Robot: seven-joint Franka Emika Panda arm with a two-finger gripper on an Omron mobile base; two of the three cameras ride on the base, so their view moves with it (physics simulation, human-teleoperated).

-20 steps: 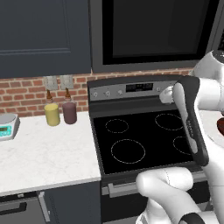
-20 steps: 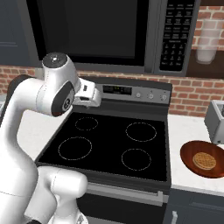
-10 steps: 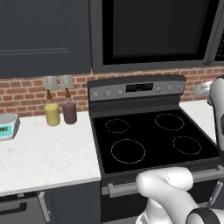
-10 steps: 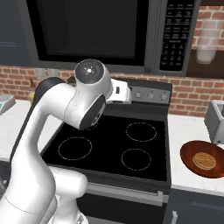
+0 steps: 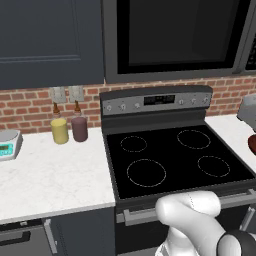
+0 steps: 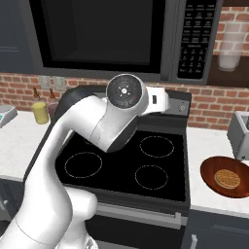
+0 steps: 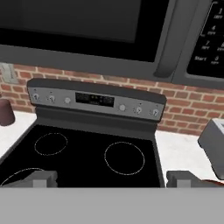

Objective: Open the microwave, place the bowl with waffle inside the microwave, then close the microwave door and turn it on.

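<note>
Reddish-brown bowl (image 6: 226,176) beside stove (image 6: 131,165), microwave door (image 6: 99,34) shut.

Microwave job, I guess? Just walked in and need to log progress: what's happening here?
Nothing is being handled yet. The white robot arm is raised over the black glass-top stove, its hand camera facing the wide dark grey microwave above. The microwave's black glass door is shut. The dark reddish-brown bowl with the round waffle sits on the white counter right of the stove, beside a grey toaster.
</note>
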